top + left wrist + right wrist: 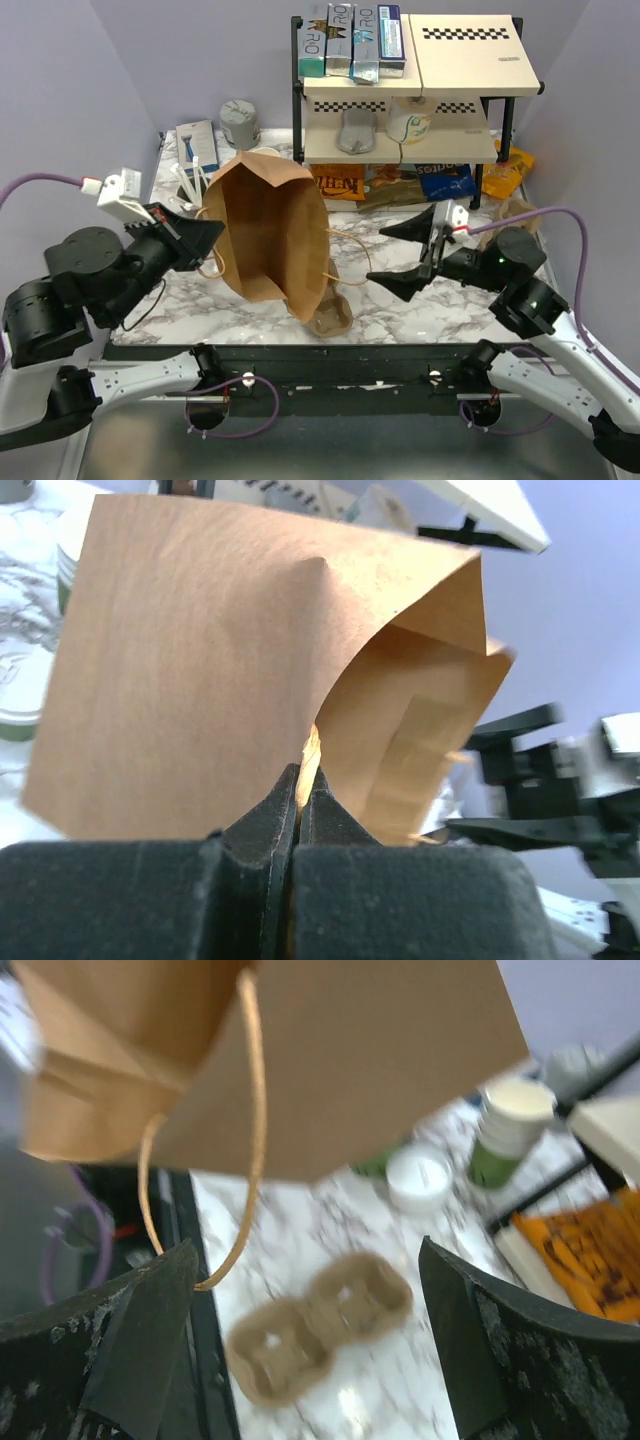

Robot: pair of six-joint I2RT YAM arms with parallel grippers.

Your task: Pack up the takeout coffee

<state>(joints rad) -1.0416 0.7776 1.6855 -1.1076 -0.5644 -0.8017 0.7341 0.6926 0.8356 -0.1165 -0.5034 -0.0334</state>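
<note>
We see the left fingers (268, 825) pressed together on the edge of a brown paper bag (265, 230), pinching it so that the bag hangs tilted above the marble counter (430, 310) with its mouth down and toward the front. The right fingers (490, 1340) are spread wide and hold nothing; they sit just to the right of the bag, near its looped handle (250, 1110). A cardboard cup carrier (332, 316) lies flat on the counter under the bag's lower end. From the right wrist we find the takeout coffee (420, 1180), blurred, standing on the counter beyond the bag with its white lid showing, just beside a stack of lidless cups (505, 1130). It is outside the bag.
</note>
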